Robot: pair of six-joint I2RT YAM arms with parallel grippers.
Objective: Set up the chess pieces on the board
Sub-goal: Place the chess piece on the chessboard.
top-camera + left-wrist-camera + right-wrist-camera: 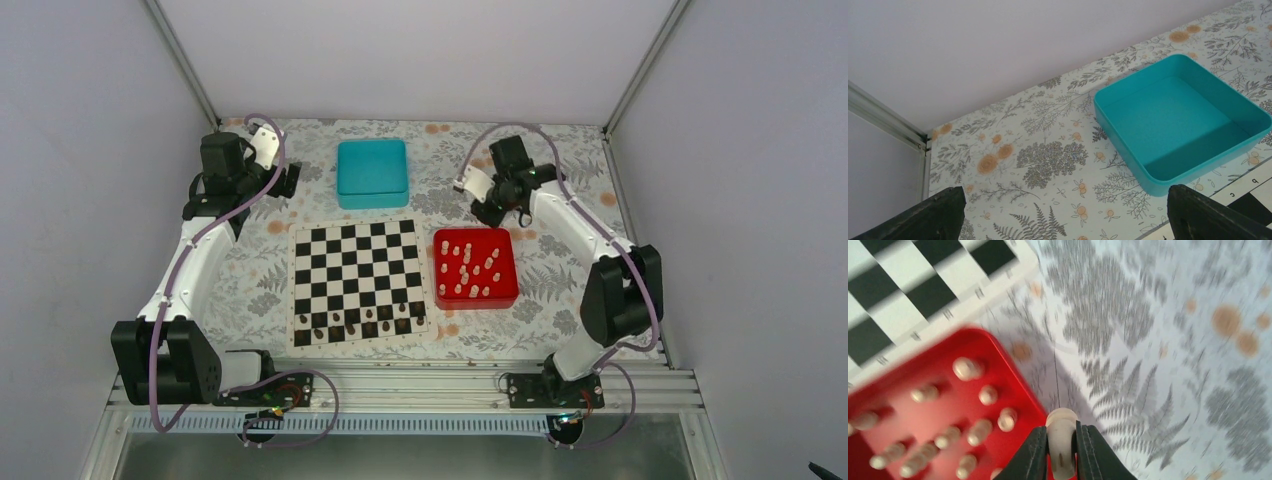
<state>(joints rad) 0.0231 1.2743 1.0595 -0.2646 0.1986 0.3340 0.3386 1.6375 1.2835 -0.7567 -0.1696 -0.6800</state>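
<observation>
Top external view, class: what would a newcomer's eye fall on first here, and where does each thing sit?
The bright red square plastic tray, right of centre, holds scattered small pale cream chess pieces. Left of it lies the flat black-and-white checkered chessboard, with dark brown pieces along its near edge only. In the right wrist view, the right end effector is shut on one cream piece.

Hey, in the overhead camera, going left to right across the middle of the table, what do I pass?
left arm → board → red tray → right arm
</observation>
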